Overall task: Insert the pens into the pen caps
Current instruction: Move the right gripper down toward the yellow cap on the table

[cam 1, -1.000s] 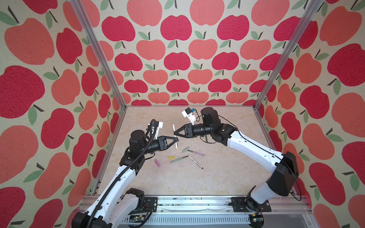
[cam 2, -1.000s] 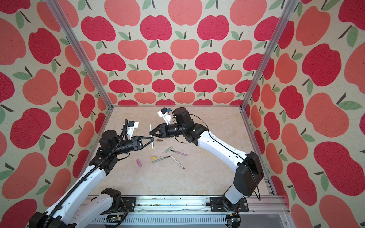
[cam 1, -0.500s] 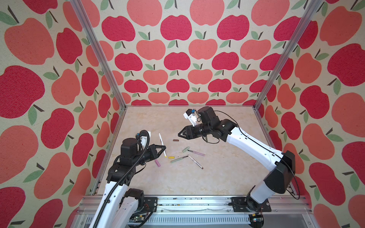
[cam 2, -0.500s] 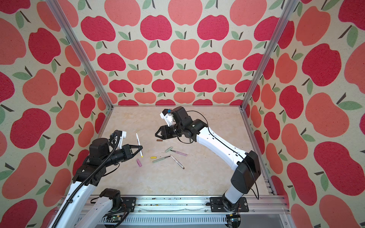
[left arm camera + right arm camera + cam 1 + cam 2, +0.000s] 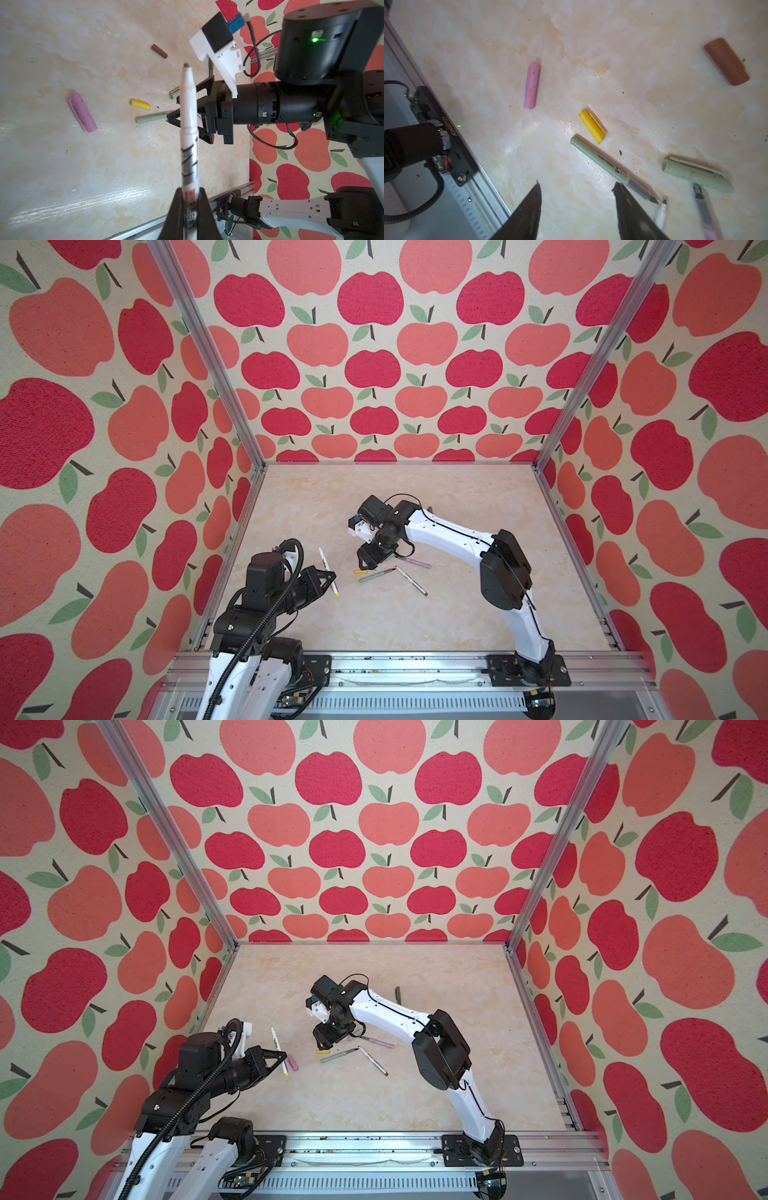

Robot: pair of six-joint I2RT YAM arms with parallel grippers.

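Nearest the front rail (image 5: pixel 415 660), on the left arm's side of the yellow cap (image 5: pixel 360 572), the left gripper (image 5: pixel 331 573) is clamped tight on a white pen (image 5: pixel 323 558). It holds the pen clear of the table (image 5: pixel 374 626) with its dark tip bare. Between that pen and the yellow cap lies the pink cap (image 5: pixel 293 1063), on its own.

On the right arm's side of the yellow cap, just beside it, lies the pale green pen (image 5: pixel 376 576). A white-grey pen (image 5: pixel 411 581) lies past it, and their two tips almost meet. Just above the yellow cap hangs the right gripper (image 5: pixel 577 199), its jaws well apart and holding nothing.

A little farther back than the yellow cap are the pink pen (image 5: pixel 415 563), the pale green cap (image 5: pixel 695 174) and the brown cap (image 5: pixel 725 61). Farthest from the yellow cap, toward the back wall (image 5: pixel 374 364), lies a dark green piece (image 5: pixel 397 995). It is too small to tell whether it is a pen, a cap or the two joined.

By my reading the task has barely begun. No pen shown sits in a cap, one pen is in hand, and every pairing is yet to be made, unless the dark green piece is already one.

Counted:
- Four pens are plainly seen: white, white-grey, pale green and pink.
- Four caps are plainly seen: pink, yellow, pale green and brown.
- One dark green piece is left unsorted
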